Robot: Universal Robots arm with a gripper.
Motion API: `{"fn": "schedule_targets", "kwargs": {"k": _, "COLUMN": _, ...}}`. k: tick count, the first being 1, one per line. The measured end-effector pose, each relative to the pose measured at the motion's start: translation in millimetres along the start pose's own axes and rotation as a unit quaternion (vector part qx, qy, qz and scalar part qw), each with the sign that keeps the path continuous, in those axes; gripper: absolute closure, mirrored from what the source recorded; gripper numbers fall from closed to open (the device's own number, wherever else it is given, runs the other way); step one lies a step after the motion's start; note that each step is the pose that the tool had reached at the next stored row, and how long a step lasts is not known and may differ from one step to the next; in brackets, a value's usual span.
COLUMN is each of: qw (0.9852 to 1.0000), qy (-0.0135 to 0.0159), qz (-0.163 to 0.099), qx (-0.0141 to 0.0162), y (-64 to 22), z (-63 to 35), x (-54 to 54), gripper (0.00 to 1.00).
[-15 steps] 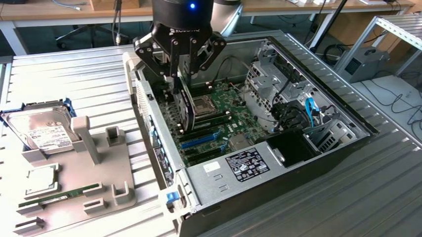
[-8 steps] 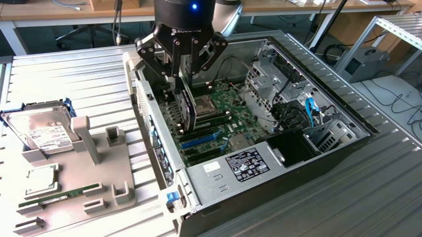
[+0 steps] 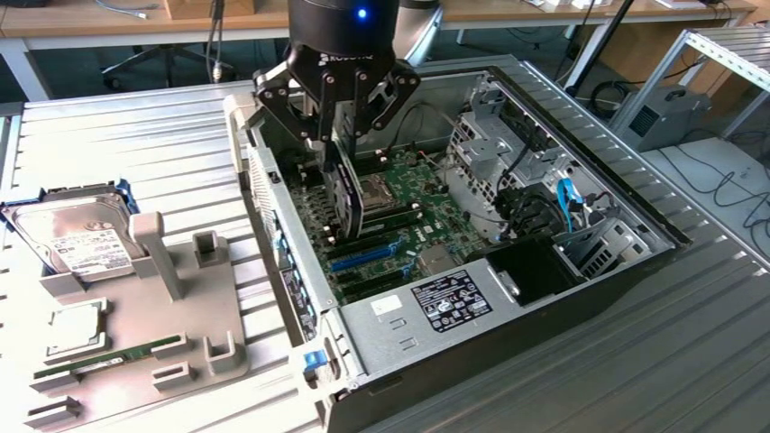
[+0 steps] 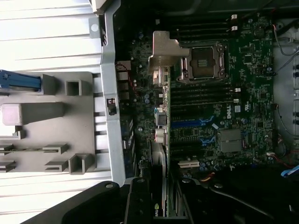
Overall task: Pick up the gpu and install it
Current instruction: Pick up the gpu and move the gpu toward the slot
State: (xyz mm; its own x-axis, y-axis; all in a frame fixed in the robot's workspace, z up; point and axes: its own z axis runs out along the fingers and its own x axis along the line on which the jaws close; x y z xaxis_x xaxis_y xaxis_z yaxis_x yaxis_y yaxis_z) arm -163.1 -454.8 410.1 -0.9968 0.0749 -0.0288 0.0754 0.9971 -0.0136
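- One black robot gripper [image 3: 341, 135] hangs over an open grey and black metal computer case [image 3: 626, 194], which lies on its side on a ribbed silver metal table [image 3: 121, 144].
- Its fingers are closed partway and pinch the top edge of the gpu [image 3: 345, 200], a thin, flat black card with a silvery metal end.
- The gpu stands on edge inside the case, near the case's perforated rear wall [image 3: 267, 203], above the green motherboard [image 3: 427, 203]. Whether its lower edge touches the board cannot be told.
- Long blue expansion slots [image 3: 361, 257] lie on the board just beside the card's lower end.
- Likely risk: if the card's edge is out of line with a slot, pressing down could jam it or bend the board.
- Likely risk: the silvery end could snag on the rear wall's openings and tip the card.
- Likely risk: the grip covers little of the top edge, so the card may pivot or slip under load.
- Likely risk: the square silver processor socket [image 3: 379, 189] sits just beside the card, so a sideways swing could strike it.
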Motion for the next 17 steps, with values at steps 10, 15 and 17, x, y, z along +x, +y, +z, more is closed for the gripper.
{"fn": "schedule_targets", "kwargs": {"k": 10, "qw": 1.0000, "qy": -0.0001, "qz": 0.000, "qx": 0.0002, "y": 1.8, "z": 2.7, "x": -7.1, "gripper": 0.74}}
{"fn": "schedule_targets", "kwargs": {"k": 15, "qw": 1.0000, "qy": -0.0001, "qz": 0.000, "qx": 0.0004, "y": 2.2, "z": 4.6, "x": -9.3, "gripper": 0.74}}
{"fn": "schedule_targets", "kwargs": {"k": 17, "qw": 1.0000, "qy": -0.0001, "qz": 0.000, "qx": 0.0005, "y": 2.2, "z": 5.1, "x": -9.9, "gripper": 0.74}}
